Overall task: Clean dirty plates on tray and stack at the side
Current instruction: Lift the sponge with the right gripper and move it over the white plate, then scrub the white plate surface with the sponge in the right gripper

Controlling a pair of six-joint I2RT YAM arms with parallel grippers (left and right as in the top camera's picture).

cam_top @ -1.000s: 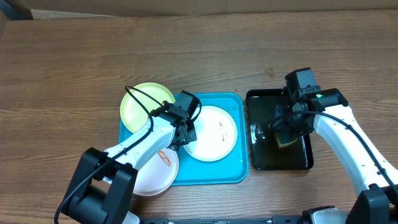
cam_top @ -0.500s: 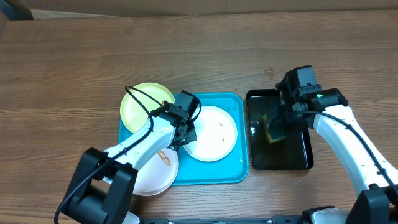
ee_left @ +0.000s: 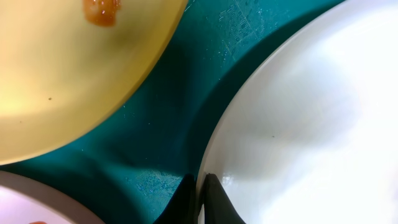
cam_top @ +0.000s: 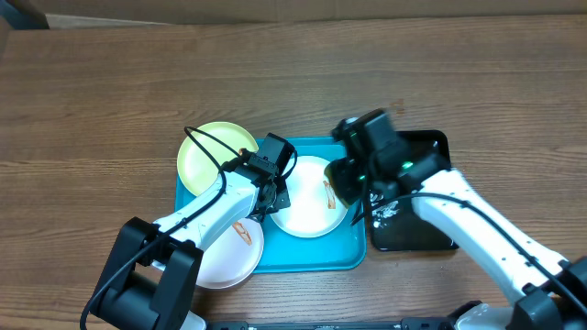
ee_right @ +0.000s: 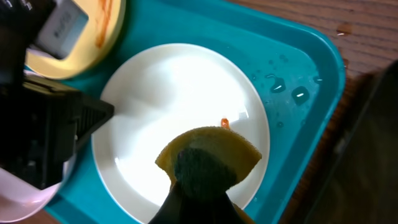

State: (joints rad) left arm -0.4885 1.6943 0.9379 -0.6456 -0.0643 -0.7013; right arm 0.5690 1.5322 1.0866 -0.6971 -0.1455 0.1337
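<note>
Swung across from the black tray just right of the turquoise tray, the right fingers, clamped on a yellow-green sponge, hang over the smeared white plate in that tray's right half, while the left fingers pinch the plate's left rim.

The left arm and right arm have smooth white shells, black joints and black wrist blocks. A thin black cable loops off the left; its fingers are black.
</note>
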